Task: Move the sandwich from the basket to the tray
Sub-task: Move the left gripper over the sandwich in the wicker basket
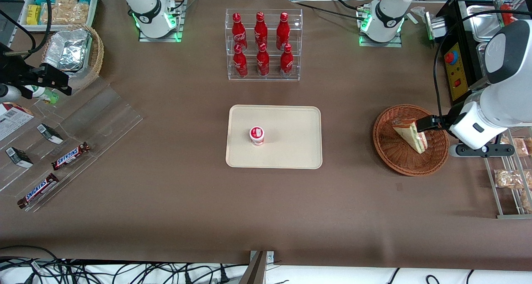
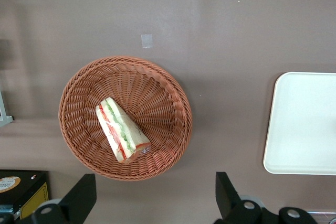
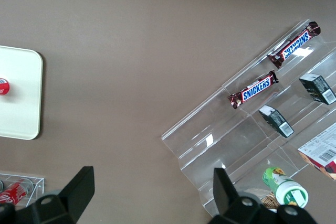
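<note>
Item on my screen: sandwich [image 2: 122, 129] lying in the reddish-brown basket [image 2: 79, 129] toward the working arm's end of the table, my gripper [image 2: 152, 198] hovering above the basket rim with jaws spread wide and empty, cream tray [image 1: 291, 151] well apart, carrying one small red-lidded cup [image 1: 257, 135].

You see the triangular wrapped sandwich [image 1: 411, 135] lying in the round reddish-brown wicker basket [image 1: 395, 155], toward the working arm's end. The left gripper [image 2: 152, 195], fingers spread, hovers above the basket. 1 small cup [image 1: 257, 135] stands on the flat cream rectangular tray [image 1: 291, 151].
</note>
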